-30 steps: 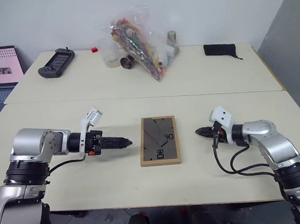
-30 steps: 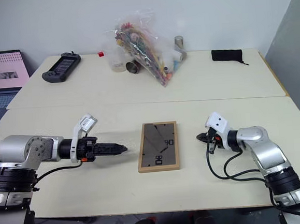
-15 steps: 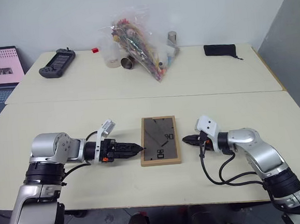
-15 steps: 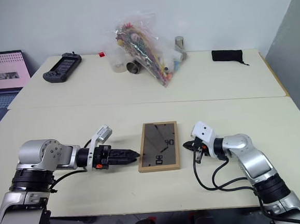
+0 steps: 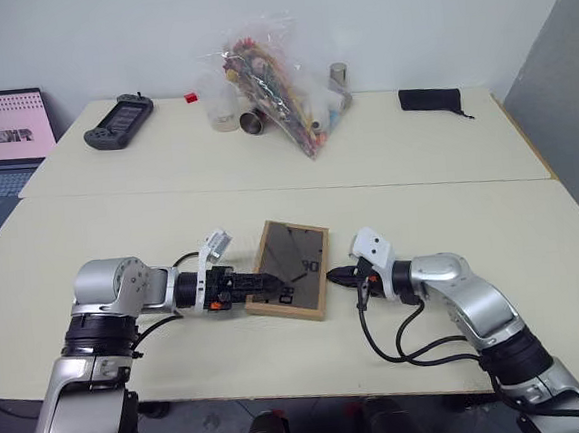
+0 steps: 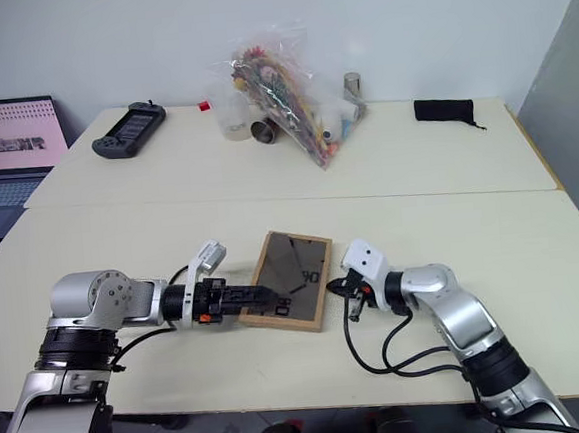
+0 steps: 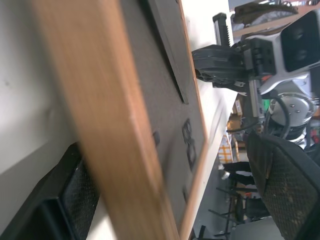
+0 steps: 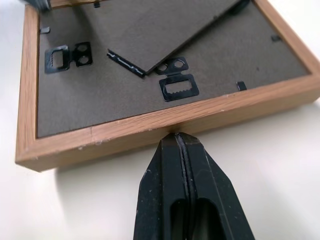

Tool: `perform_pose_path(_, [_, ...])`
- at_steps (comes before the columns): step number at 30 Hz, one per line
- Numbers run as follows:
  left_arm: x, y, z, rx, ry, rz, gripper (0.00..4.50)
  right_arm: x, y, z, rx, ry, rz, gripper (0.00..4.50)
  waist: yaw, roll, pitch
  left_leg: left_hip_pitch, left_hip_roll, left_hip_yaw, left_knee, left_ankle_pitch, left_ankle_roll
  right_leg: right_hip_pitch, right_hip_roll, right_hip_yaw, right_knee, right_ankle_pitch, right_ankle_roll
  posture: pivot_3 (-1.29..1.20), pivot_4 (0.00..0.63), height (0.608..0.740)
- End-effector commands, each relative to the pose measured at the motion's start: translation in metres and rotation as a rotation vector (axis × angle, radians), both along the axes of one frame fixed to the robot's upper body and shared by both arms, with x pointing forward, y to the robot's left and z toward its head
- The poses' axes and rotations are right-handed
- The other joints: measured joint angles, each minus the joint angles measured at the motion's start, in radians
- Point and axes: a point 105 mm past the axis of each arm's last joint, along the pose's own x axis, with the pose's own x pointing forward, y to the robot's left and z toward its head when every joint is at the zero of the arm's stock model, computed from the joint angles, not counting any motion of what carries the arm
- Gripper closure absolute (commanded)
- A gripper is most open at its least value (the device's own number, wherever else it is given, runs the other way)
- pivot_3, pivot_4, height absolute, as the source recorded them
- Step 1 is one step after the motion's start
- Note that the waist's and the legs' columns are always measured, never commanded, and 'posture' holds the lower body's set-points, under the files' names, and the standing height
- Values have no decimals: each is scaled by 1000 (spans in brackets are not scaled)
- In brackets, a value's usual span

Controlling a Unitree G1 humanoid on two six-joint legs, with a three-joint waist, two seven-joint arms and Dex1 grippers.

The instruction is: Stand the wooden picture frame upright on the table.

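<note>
Left gripper (image 5: 263,284): jaws spread wide, straddling the near-left edge of the wooden picture frame (image 5: 293,280); one finger (image 7: 282,185) rides over the dark grey back and the other (image 7: 65,200) sits under the wood rim, neither yet pinched on it. You hold nothing firmly there.

Right gripper (image 5: 343,278): fingers pressed fully together, empty, tips touching the frame's right-hand wooden rail from outside, as the right wrist view shows (image 8: 176,150).

Wooden picture frame: lying back-up on the table (image 5: 170,226), between the two grippers, skewed out of line with the table seam. Hinged stand (image 8: 165,30) folded flat against the back; portrait side faces down and is hidden.

Bystanders, well apart at the far side: black handheld console (image 5: 119,121), clear bag of mixed items (image 5: 269,83), metal cup (image 5: 252,124), black pouch (image 5: 429,98); laptop (image 5: 3,139) off the left edge.

Risks, by judgement:
- Your right gripper's point contact on a smooth rail may spin the frame further instead of bracing it, so the left jaws lose their straddle.
- Closing the left jaws on only the thin rim may let the frame pivot or drop as you lift.
- Stand still folded: raised upright as is, the frame likely falls flat, possibly onto its picture side.
</note>
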Motion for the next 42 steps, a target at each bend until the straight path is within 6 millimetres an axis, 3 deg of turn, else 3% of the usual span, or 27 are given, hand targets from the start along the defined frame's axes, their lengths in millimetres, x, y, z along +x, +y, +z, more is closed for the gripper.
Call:
perform_pose_path(1, [-5, -6, -2, -22, 0, -23, 456, 1, 6, 11, 14, -48, 19, 4500, 1, 0, 0, 0, 0, 0, 0, 0, 0, 0, 0, 0, 0, 0, 0, 0, 150, 740])
perform_pose_path(9, [-2, -5, 4, -47, -40, -14, 2149, 2, 2, 8, 11, -44, 10, 4500, -6, 0, 0, 0, 0, 0, -1, 0, 0, -1, 0, 0, -1, 0, 0, 0, 150, 740])
perform_pose_path(15, [4, -6, 19, -95, -101, 8, 3109, 4, -12, 6, -12, -47, -17, 4500, -6, 0, 0, 0, 0, 0, -1, 0, 0, -1, 0, 0, -1, 0, 0, 0, 150, 740])
perform_pose_path(19, [10, -7, 26, -94, -148, 28, 3219, 8, -31, 10, -33, -54, -48, 4500, -6, 0, 0, 0, 0, 0, -1, 0, 0, -1, 0, 0, -1, 0, 0, 0, 150, 740])
perform_pose_path(22, [13, -8, 40, -103, -234, 28, 3219, 17, -53, 31, -2, -46, -100, 4500, -6, -1, 1, 0, 0, 0, -1, 0, 0, -1, 0, 0, -1, 0, 0, 0, 150, 740])
perform_pose_path(27, [22, -14, 55, -111, -368, 54, 3219, 23, -49, 96, 201, -6, -90, 3599, -9, -1, 1, -1, 1, 0, -1, 0, 0, -1, 1, 0, -1, 0, 0, 0, 150, 740])
perform_pose_path(32, [28, -19, 63, -114, -440, 65, 3219, 23, -23, 125, 304, 12, -46, 2301, -11, -1, 1, 0, 1, 0, -2, 0, 0, -1, 1, 0, -2, 0, 0, 0, 150, 740])
perform_pose_path(42, [28, -21, 68, -110, -467, 59, 3219, 31, 13, 118, 308, 29, 0, 40, -6, -1, 1, -4, 1, 0, -3, 0, 0, -2, 0, -1, -6, 0, 0, 0, 150, 740])
